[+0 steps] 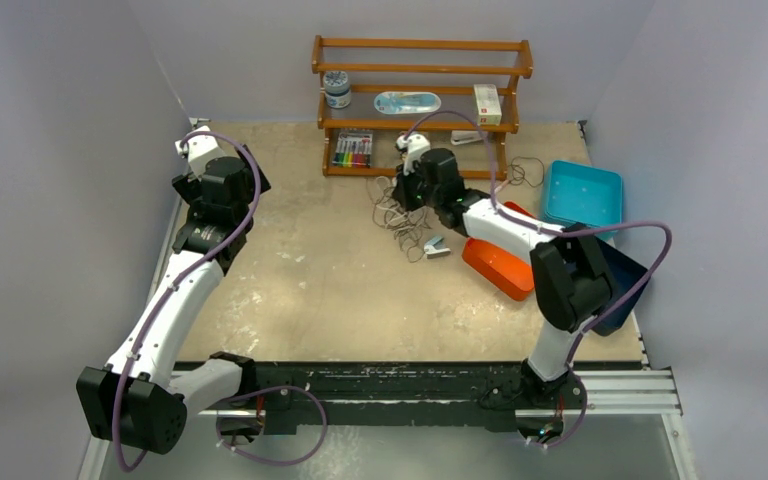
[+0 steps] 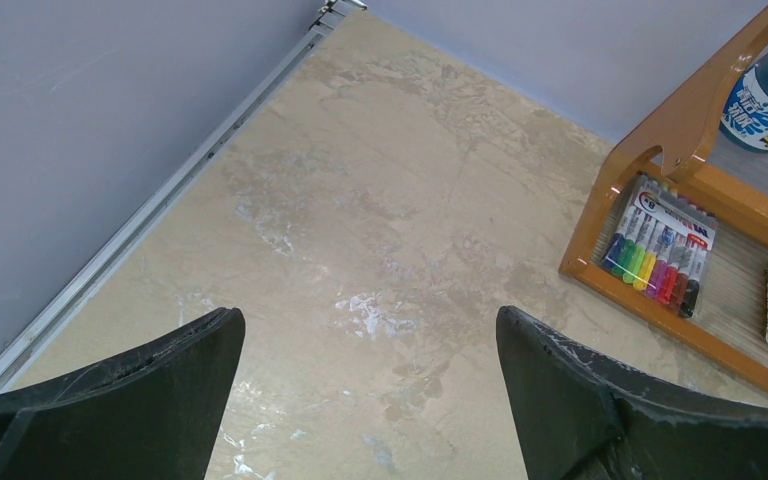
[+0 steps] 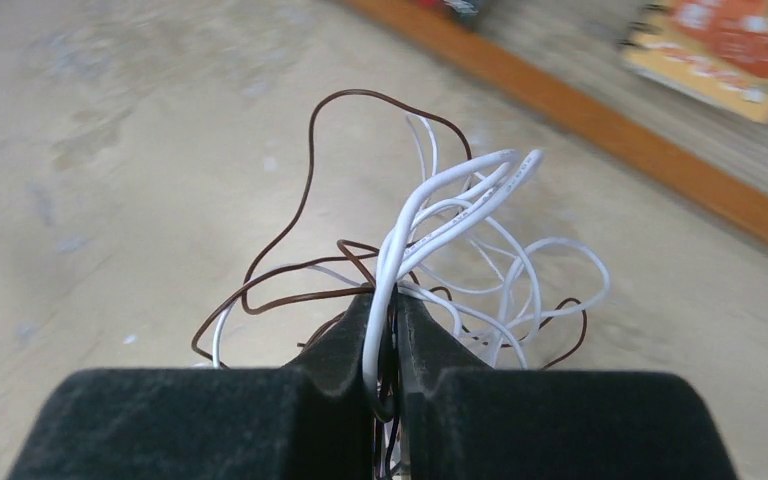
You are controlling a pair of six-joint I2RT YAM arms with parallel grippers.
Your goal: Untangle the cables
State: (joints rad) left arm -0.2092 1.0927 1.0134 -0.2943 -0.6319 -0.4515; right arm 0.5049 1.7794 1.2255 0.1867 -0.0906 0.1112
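Observation:
A tangle of thin white and dark brown cables lies on the table in front of the wooden shelf. My right gripper is shut on the cables; white loops and dark strands run between its closed fingers and rise above them. More loops hang beyond the fingertips. My left gripper is open and empty at the far left of the table, over bare tabletop, far from the tangle; its two fingers stand wide apart.
A wooden shelf at the back holds a marker pack, a jar and boxes; it also shows in the left wrist view. An orange tray, a teal bin and a dark blue bin sit right. A small stapler lies by the tangle.

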